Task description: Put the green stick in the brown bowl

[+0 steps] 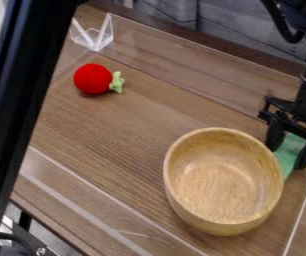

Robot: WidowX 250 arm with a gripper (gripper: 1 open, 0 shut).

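Note:
The brown bowl (225, 182) is a deep, round wooden bowl sitting at the lower right of the wooden table. Just past its right rim, my gripper (293, 143) comes down from the upper right with its black fingers shut on the green stick (292, 156). Only the light-green lower end of the stick shows below the fingers. It hangs close to the bowl's right rim, outside the bowl. I cannot tell whether it touches the table.
A red round fruit (94, 78) with a green stem lies at the upper left of the table. A clear plastic piece (93, 34) stands behind it. A dark out-of-focus bar (22, 110) crosses the left of the view.

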